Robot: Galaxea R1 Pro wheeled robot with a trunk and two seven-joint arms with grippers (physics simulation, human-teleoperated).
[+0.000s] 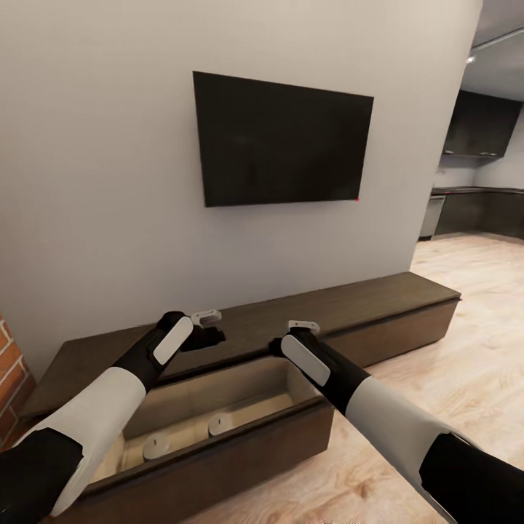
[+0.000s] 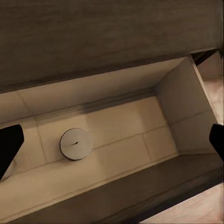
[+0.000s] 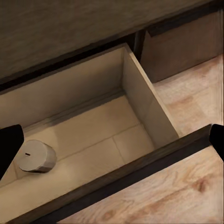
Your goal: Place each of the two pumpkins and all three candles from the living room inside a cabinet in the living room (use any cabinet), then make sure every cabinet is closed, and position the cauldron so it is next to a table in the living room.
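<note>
While both arms are held out over the pulled-out drawer [image 1: 218,451] of the long dark-brown cabinet [image 1: 378,302], two candles are seen standing upright on the drawer's pale beige floor, one [image 1: 220,423] a little nearer the drawer's middle and the other [image 1: 156,446] beside it toward the left arm's side, apart from each other. From the left wrist view, one candle [image 2: 76,143] is looked down on, its dark wick visible. From the right wrist view, a candle [image 3: 37,156] is shown on the drawer's floor. The left gripper [image 1: 207,327] is spread wide, its fingertips [image 2: 9,149] showing at opposite edges with nothing between them; the right gripper [image 1: 302,327] is likewise spread wide and empty. A dark television [image 1: 280,142] is mounted on the grey wall [image 1: 94,182] above the cabinet, and light wood flooring [image 1: 466,364] lies alongside.
</note>
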